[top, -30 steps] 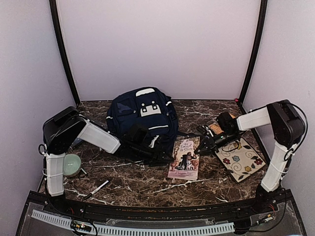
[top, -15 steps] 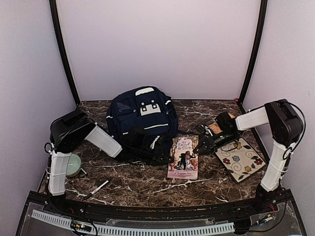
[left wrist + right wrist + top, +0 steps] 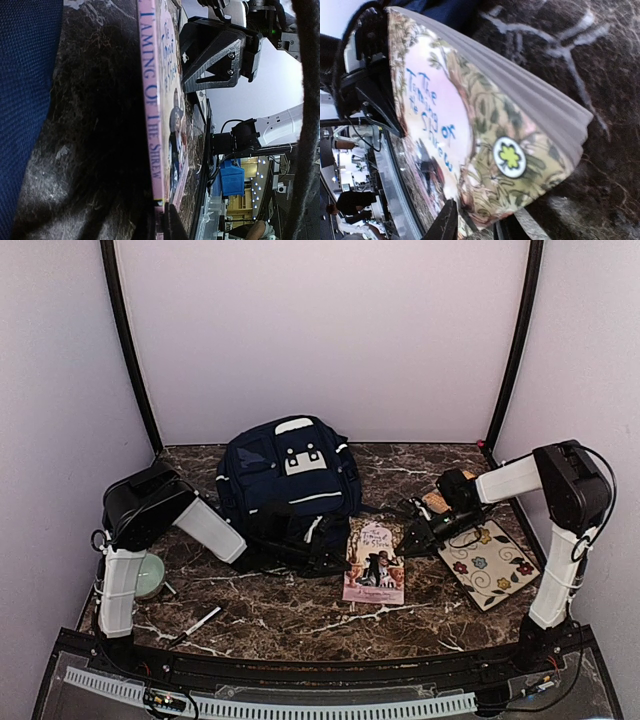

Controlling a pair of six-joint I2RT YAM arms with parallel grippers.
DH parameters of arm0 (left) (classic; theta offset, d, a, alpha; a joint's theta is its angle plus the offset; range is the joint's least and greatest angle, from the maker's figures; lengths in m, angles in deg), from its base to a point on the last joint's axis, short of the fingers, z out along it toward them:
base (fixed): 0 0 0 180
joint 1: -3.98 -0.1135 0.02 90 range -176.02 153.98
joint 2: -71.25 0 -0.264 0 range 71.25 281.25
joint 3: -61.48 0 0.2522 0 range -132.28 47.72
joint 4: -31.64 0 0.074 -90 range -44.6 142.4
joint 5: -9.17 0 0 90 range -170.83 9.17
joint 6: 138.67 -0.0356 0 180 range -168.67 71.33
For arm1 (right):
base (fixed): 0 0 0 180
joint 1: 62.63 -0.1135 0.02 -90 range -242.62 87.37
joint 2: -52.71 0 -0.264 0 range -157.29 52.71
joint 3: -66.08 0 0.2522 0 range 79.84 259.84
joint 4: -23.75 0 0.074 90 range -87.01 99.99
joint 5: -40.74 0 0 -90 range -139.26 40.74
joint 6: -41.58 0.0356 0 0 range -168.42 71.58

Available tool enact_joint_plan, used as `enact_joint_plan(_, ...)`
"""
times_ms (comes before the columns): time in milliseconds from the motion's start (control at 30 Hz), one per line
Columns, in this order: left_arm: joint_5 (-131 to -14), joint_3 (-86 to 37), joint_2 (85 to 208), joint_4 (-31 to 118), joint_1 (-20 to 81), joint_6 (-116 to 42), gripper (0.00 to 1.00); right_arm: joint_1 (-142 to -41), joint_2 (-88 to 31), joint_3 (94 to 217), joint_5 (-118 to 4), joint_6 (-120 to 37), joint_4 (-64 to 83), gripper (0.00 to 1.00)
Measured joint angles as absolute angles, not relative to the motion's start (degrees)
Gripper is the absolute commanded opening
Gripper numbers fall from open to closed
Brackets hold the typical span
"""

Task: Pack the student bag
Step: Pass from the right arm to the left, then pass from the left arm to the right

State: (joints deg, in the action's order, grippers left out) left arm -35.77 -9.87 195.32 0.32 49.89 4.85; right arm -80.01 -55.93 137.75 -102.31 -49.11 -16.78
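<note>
Standing over a dark brown marble desk (image 3: 300, 615) veined with white, I see pale lilac walls (image 3: 320, 340) closing it in on three sides, with a black post (image 3: 128, 350) running up each back corner. The student bag (image 3: 290, 475) sits upright towards the back, left of centre, its white patches facing up. Just beside its front right corner a paperback book (image 3: 375, 562) is held up off the desk, cover up. A floral pad (image 3: 492, 565) lies further right, near the right arm, and a pale green bowl (image 3: 150, 575) sits by the left arm's base, with a thin white pen (image 3: 203, 621) in front of it.

The left gripper (image 3: 322, 558) is at the book's left edge, closed on its spine. The right gripper (image 3: 412, 540) is at the book's far right edge with a narrow gap between its fingers and the book's corner in that gap; whether it grips I cannot tell.
</note>
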Motion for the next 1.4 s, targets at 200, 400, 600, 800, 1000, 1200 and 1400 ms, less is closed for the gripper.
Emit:
enact_joint_plan(200,-36.9,-8.3,193.0,3.4,49.9,2.7,0.0,-78.6,-52.3,138.6,-91.9,-50.7,-18.0,0.52)
enact_joint_plan(400,-38.8,-7.8,187.4,13.0,50.1,-5.4,0.0,-77.7,-45.4,143.4,-91.5,-58.5,-18.2,0.74)
enact_joint_plan(600,-38.1,-7.9,182.4,21.0,50.2,-14.8,0.0,-78.2,-42.7,145.1,-98.6,-63.4,-16.5,0.84)
enact_joint_plan(800,-34.7,-9.3,179.9,26.6,50.2,-22.8,0.0,-81.5,-47.0,152.9,-101.9,-70.1,-18.2,0.83)
enact_joint_plan(1000,-33.3,-10.4,177.1,31.0,50.2,-29.2,0.0,-84.4,-51.5,155.0,-106.0,-77.2,-22.8,0.75)
enact_joint_plan(1200,-33.9,-10.5,175.3,34.1,50.2,-33.3,0.0,-88.7,-54.0,155.1,-108.6,-83.9,-29.8,0.42)
enact_joint_plan(1400,-35.1,-10.8,175.0,36.8,49.9,-35.5,0.06,-89.2,-55.0,157.7,-110.2,-89.7,-37.2,0.01)
